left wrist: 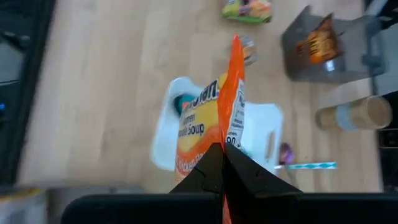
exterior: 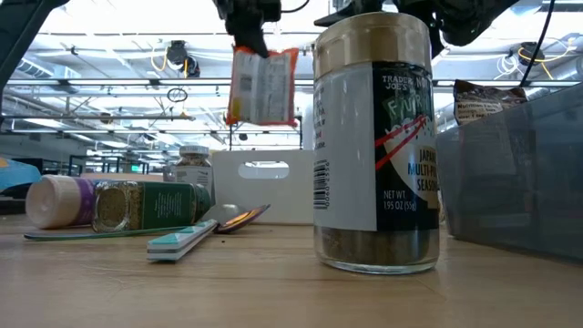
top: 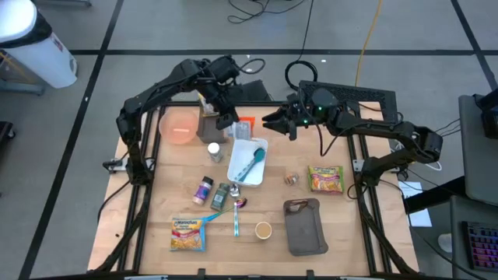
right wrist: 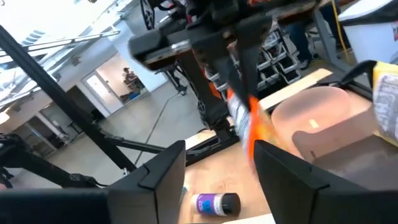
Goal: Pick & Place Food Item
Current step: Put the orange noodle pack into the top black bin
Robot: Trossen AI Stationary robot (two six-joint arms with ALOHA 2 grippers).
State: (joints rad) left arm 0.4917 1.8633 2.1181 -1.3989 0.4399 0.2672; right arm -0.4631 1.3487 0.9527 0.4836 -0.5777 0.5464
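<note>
An orange and white food packet hangs from my left gripper above the far end of a white tray. In the low view the packet hangs well above the table. My left gripper is shut on it. My right gripper is open and empty, just to the right of the packet and level with it. Its wrist view looks between its fingers at the packet and the left gripper. My left gripper pinches the packet's top edge between its two fingers. The fingers come from above, pointing down. The packet hangs below them, lifted clear of the table and the tray, its flat sides upright.
The tray holds a teal spoon. A pink bowl stands at the far left. Spice jars lie mid-table, with noodle packets at the near left and right, a grey container and a small jar.
</note>
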